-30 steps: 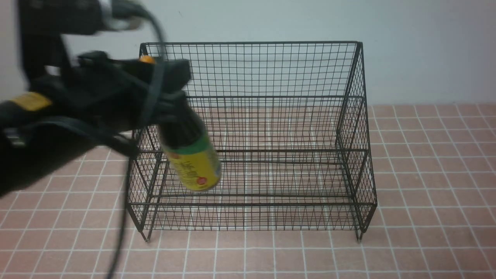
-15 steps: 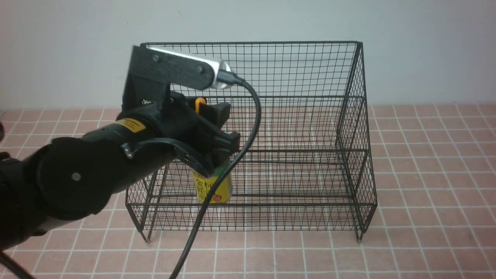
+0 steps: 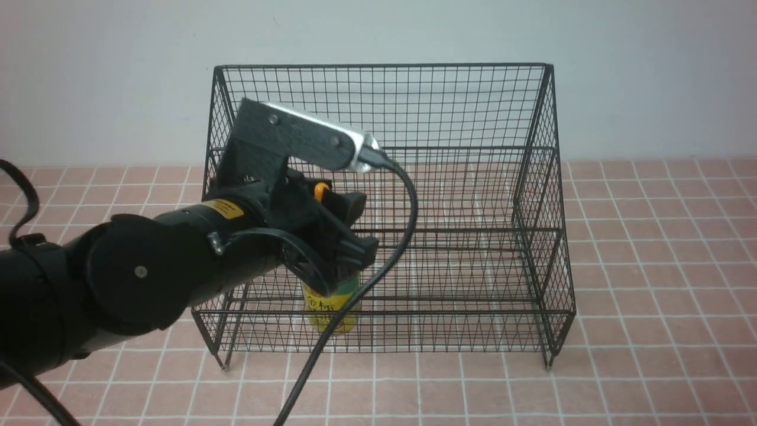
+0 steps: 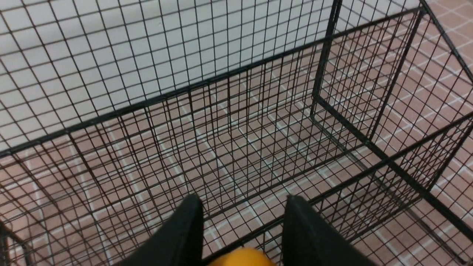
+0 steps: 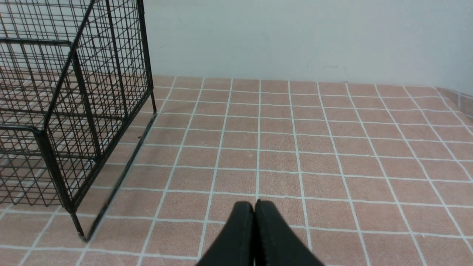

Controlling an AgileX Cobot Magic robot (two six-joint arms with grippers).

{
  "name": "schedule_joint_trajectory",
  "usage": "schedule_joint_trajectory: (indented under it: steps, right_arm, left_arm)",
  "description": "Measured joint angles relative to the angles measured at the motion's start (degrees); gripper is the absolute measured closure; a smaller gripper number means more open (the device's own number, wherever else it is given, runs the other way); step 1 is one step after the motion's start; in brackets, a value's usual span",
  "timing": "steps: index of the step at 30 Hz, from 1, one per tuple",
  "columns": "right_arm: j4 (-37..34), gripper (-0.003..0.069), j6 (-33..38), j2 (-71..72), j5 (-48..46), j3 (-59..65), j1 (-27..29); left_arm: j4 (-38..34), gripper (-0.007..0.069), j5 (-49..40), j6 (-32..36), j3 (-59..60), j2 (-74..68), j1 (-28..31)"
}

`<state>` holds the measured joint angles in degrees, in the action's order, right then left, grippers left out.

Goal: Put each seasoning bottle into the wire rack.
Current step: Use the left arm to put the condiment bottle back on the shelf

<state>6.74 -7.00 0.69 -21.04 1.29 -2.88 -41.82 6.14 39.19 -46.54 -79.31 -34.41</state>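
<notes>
Basically mid-placement: left gripper (image 3: 355, 228) has its fingers pinching the seasoning bottle (image 3: 331, 305) below its orange cap (image 3: 320, 190), bottle near upright, its base down behind the front mesh of the wire rack (image 3: 473, 312). Can't tell if the base is seated. Left to do, I'd say: settle it, let go, back out clear of the cap. No other bottle visible in the rack. Right gripper (image 5: 254, 207) has fingertips pressed together, nothing between them.

Surface (image 3: 650, 266) covered in pinkish-brown square tiles, divided by pale lines; the black wire rack (image 3: 443, 229) is borne directly on it by short legs, its front part stepped, its grid back tall
</notes>
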Motion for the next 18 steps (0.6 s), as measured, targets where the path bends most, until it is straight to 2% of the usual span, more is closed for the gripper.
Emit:
schedule_joint_trajectory:
  steps: [8, 12, 18]
  right_arm:
    - [0.0, 0.0669, 0.0, 0.0, 0.0, 0.0, 0.0]
    - [0.0, 0.0669, 0.0, 0.0, 0.0, 0.0, 0.0]
    - [0.0, 0.0669, 0.0, 0.0, 0.0, 0.0, 0.0]
  left_arm:
    - [-2.2, 0.0357, -1.16, 0.53, -0.01, -2.84, 0.0]
    - [-3.19, 0.0279, -1.77, 0.53, -0.44, -2.78, 0.0]
    - [-3.84, 0.0214, -3.81, 1.81, -0.44, -1.19, 0.0]
